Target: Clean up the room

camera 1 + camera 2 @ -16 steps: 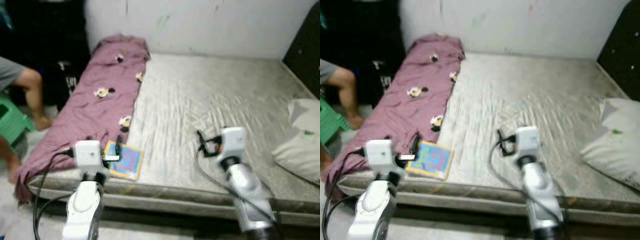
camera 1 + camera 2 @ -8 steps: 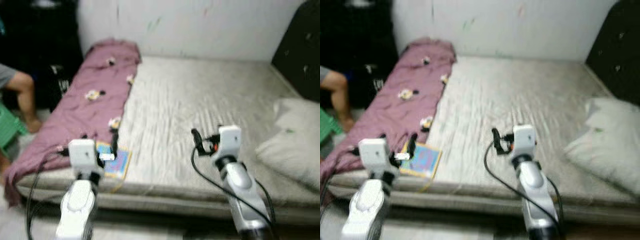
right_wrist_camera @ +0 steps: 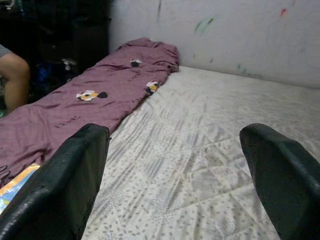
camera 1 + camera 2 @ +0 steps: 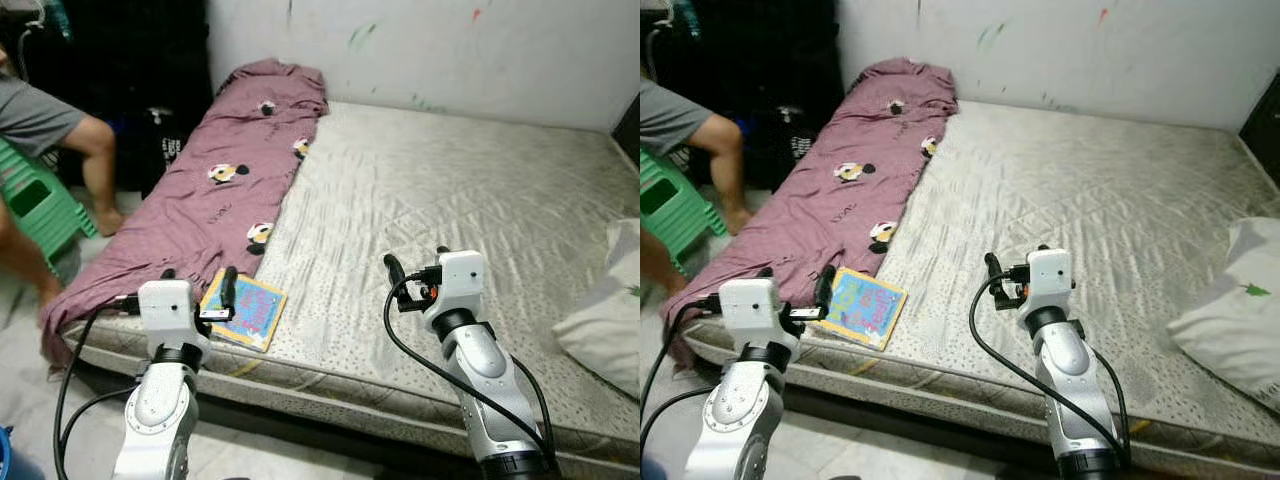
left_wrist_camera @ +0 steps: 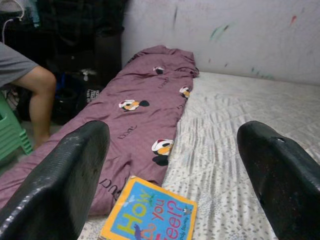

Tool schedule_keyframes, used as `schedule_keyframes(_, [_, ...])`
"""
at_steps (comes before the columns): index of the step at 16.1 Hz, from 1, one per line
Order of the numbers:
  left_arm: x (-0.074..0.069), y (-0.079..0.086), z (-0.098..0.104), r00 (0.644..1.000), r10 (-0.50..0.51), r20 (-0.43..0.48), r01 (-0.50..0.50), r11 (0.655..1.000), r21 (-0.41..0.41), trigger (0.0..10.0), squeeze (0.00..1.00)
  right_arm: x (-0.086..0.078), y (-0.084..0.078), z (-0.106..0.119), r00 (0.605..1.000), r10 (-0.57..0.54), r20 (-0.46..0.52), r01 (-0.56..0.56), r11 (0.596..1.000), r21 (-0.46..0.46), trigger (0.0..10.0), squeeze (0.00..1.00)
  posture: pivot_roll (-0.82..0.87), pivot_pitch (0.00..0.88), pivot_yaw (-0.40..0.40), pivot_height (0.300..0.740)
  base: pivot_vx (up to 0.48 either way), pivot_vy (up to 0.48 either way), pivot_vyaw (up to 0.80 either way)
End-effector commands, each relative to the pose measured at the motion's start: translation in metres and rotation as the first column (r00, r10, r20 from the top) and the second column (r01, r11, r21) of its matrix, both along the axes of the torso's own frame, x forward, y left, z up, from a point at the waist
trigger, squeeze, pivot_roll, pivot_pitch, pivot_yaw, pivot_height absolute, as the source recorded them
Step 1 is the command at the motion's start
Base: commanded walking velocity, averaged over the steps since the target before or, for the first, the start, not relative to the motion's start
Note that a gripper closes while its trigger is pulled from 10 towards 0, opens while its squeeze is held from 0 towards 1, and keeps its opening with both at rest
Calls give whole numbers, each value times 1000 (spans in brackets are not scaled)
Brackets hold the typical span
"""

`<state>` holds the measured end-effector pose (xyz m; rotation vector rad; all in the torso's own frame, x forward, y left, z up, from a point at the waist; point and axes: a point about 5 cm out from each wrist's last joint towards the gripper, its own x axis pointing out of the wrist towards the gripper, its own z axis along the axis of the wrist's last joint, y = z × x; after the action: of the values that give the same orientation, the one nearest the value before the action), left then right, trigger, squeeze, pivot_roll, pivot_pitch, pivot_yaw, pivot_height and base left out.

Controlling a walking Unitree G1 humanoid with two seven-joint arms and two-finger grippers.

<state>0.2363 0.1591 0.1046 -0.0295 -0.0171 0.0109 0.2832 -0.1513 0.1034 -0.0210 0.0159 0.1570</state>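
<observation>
A colourful children's book (image 4: 245, 308) lies flat on the grey mattress (image 4: 450, 190) near its front left edge, beside a purple blanket (image 4: 215, 190) printed with cartoon mice. The blanket runs along the mattress's left side to the wall. My left gripper (image 4: 198, 282) is open high above the front edge, with the book (image 5: 150, 217) low in front of its fingers. My right gripper (image 4: 415, 265) is open over bare mattress at the front middle, holding nothing. A white pillow (image 4: 612, 318) rests at the right edge.
A person (image 4: 60, 130) sits on a green stool (image 4: 35, 205) left of the bed, legs close to the blanket's edge. Dark bags (image 4: 160, 140) stand by the bed's far left corner. The wall closes off the back; pale floor (image 4: 30, 400) lies in front.
The whole view has shifted and sharpened, so the camera has moved. Both grippers stay open but have moved and turned a little, and the book and blanket lie as before.
</observation>
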Motion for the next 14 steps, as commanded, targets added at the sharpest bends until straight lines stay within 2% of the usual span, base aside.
schedule_keyframes(1, [0, -1, 1, 1000, -6, -1, 6, 1000, 4, 10000, 0, 1, -1, 2, 1000, -1, -1, 1, 1000, 1, 10000, 0, -70, 0, -26, 740, 0, -349, 0])
schedule_keyframes(4, [0, -1, 1, 1000, -8, -1, 8, 1000, -1, 10000, 0, 1, -1, 2, 1000, -2, -1, 2, 1000, 2, 10000, 0, -71, 0, -26, 740, 0, -436, -615])
schedule_keyframes(11, [0, -2, 1, 1000, -10, -3, 10, 1000, -4, 10000, 0, 1, -3, 3, 1000, -3, -3, 3, 1000, -3, 10000, 0, -75, 0, -27, 740, 0, -480, 0])
schedule_keyframes(14, [0, -2, 1, 1000, -5, 1, 5, 1000, -15, 10000, 0, 1, -2, 3, 1000, -2, -3, 2, 1000, -6, 10000, 0, -75, 0, -27, 740, 0, -96, 0])
